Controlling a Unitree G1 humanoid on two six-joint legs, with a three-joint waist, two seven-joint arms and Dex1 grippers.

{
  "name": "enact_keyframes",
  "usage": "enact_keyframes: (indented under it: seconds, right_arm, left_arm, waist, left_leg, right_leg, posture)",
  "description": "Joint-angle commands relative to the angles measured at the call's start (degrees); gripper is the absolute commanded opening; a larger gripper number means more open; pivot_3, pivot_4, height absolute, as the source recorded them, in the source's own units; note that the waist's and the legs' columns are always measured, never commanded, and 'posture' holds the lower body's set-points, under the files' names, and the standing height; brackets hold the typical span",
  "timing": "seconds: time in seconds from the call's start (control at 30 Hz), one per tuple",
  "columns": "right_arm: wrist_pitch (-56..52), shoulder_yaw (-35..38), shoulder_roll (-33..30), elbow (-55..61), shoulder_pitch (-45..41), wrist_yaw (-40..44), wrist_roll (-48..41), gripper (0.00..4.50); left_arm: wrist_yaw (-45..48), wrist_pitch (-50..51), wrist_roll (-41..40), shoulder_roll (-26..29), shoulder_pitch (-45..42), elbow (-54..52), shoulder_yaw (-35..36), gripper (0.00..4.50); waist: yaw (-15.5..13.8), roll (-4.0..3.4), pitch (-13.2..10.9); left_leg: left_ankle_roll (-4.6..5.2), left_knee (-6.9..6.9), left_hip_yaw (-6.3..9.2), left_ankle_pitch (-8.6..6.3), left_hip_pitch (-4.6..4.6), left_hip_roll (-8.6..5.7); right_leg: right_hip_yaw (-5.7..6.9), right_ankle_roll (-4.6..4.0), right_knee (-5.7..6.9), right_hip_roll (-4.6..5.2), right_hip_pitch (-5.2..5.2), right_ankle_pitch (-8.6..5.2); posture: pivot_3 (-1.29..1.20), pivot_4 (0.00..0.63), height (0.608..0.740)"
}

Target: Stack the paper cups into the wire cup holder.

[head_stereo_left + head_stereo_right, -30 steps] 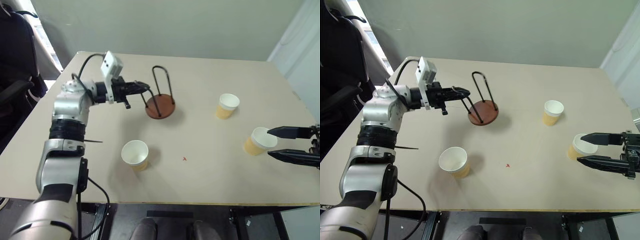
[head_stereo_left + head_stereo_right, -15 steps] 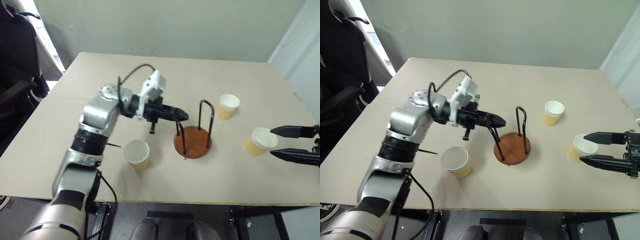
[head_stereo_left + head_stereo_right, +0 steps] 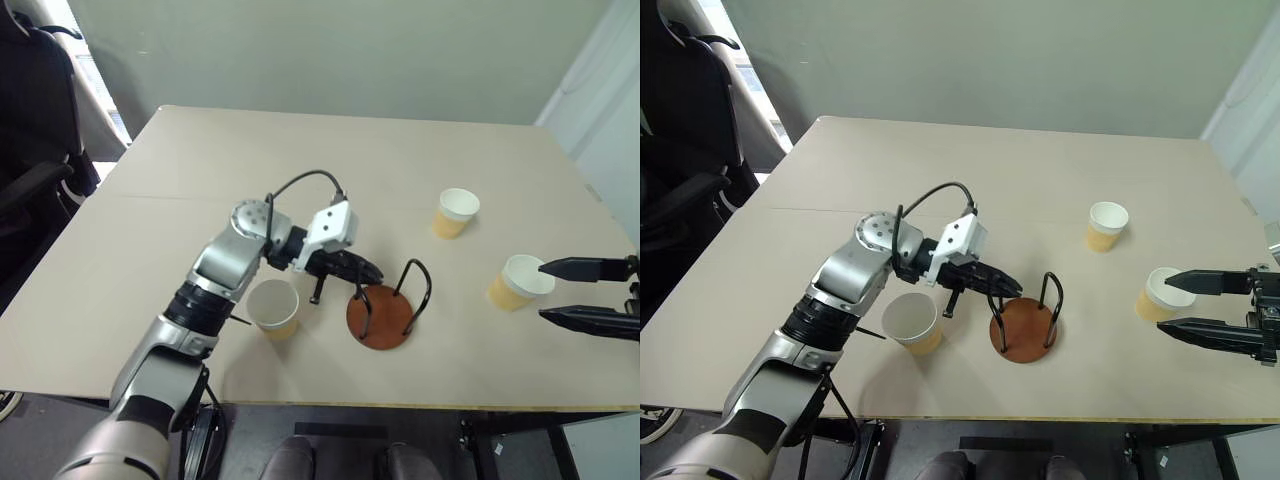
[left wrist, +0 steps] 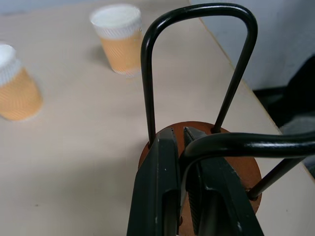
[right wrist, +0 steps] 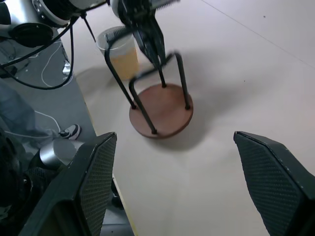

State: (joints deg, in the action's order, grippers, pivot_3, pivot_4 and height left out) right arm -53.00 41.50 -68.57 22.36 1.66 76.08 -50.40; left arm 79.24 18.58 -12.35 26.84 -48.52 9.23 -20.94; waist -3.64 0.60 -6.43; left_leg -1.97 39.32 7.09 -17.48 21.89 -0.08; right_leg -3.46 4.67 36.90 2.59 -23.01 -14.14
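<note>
- The left claw has its two black fingers pressed together around the top of one black wire loop of the wire cup holder; the left wrist view shows the wire running across and between the fingertips.
- The wire cup holder sits near the front edge of the bench, roughly in the middle from left to right. Its round reddish-brown base looks tilted, with the loops leaning, but I cannot tell whether any part of the disc is off the surface.
- No cup is inside the holder.
- One paper cup stands upright just beside the holder on the robot's left, close under the left forearm, its white inside showing.
- A second paper cup stands upright further back on the right half of the bench, well apart from the holder.
- A third paper cup stands upright near the right edge of the bench, just beside the tips of the right claw.
- The right claw is spread wide, its two fingers level and pointing toward that third cup; the cup is not between them and nothing is held.
- In the right wrist view, the holder is seen with the left claw gripping its loop, and the near cup stands behind it.
</note>
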Motion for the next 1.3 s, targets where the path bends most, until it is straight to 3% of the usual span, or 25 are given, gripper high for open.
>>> enact_keyframes:
  seconds: [0.03, 0.13, 0.43, 0.73, 1.07, 1.3]
  right_arm:
    - [0.21, 0.85, -0.1, 0.79, -0.2, -0.28, -0.84, 3.86]
    - [0.43, 0.65, 0.03, 1.0, 0.3, -0.16, -0.51, 3.86]
    - [0.76, -0.31, -0.22, 0.8, -0.17, -0.46, -0.36, 3.86]
    - [3.18, -5.05, -2.02, -2.4, -1.64, -3.98, 5.65, 3.86]
    - [11.9, -23.39, -5.31, -11.22, -11.19, -7.55, 18.61, 3.86]
    - [15.22, -31.63, -6.15, -14.76, -15.86, -4.26, 23.28, 3.86]
  left_arm:
    - [-2.72, -4.01, 3.74, -0.56, 0.56, -0.32, -1.32, 0.01]
    - [-4.42, -6.64, 5.78, -1.45, 0.45, 1.81, -1.82, 0.82]
    - [-4.01, -12.26, 8.09, -1.34, -0.39, 5.09, -1.45, 4.13]
    - [5.05, -8.24, 1.47, 5.81, -4.17, 0.73, 3.59, 4.13]
    - [10.51, 3.97, -7.02, 19.76, -5.85, -7.03, 12.52, 4.13]
    - [10.86, 12.13, -12.16, 31.15, 0.83, -15.04, 18.33, 4.13]
  waist:
    - [0.0, 0.0, 0.0]
    - [-0.09, -0.03, 0.02]
    - [-0.07, -0.03, 0.02]
    - [0.0, -0.03, 0.02]
    - [0.32, -0.05, 0.02]
    - [0.4, -0.08, 0.02]
  left_leg:
    - [0.0, 0.0, 0.01, 0.0, 0.0, 0.0]
    - [0.0, 0.01, 0.01, 0.0, -0.02, -0.02]
    - [0.0, 0.02, -0.06, 0.0, 0.0, -0.03]
    - [0.01, 0.01, 0.05, -0.01, 0.01, -0.02]
    - [0.02, -0.19, 0.1, -0.02, 0.01, 0.03]
    - [0.06, -0.38, 0.12, -0.04, 0.04, -0.01]
  right_leg:
    - [0.0, 0.0, 0.0, 0.0, 0.0, 0.0]
    - [0.02, 0.0, -0.01, -0.01, 0.04, 0.0]
    - [0.01, 0.0, 0.01, -0.01, 0.05, 0.0]
    - [0.01, 0.0, 0.0, -0.01, 0.05, 0.0]
    - [0.04, 0.0, 0.02, 0.26, -0.1, 0.0]
    - [0.05, 0.0, -0.06, 0.37, -0.15, 0.0]
  posture:
    - [0.0, 0.15, 0.74]
    - [0.0, 0.15, 0.74]
    - [0.0, 0.15, 0.74]
    - [0.0, 0.15, 0.74]
    - [0.0, 0.15, 0.74]
    - [0.0, 0.15, 0.74]
